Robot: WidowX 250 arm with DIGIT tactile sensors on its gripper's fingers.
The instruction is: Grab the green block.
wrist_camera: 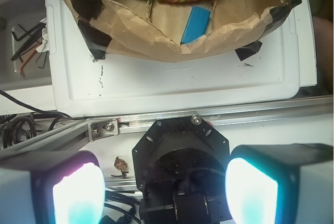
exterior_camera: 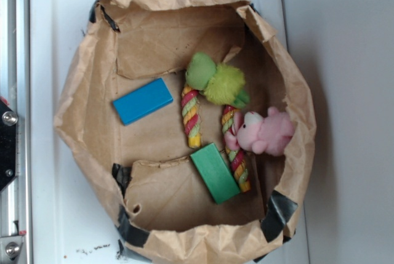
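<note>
Nothing done yet: the flat, smooth green rectangular block (exterior_camera: 214, 173) lies untouched at lower centre of the crumpled brown paper bag (exterior_camera: 80, 101). The gripper (wrist_camera: 164, 192), fingers (wrist_camera: 73, 195) apart, hangs well short.

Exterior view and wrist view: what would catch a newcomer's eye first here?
A crumpled brown paper bag on a white tray fills the exterior view. Inside it lie a blue block at left, a green block lower centre beside a striped rope, a lime plush above and a pink plush at right. In the wrist view the gripper sits outside the bag, its two pads glowing, wide apart.
</note>
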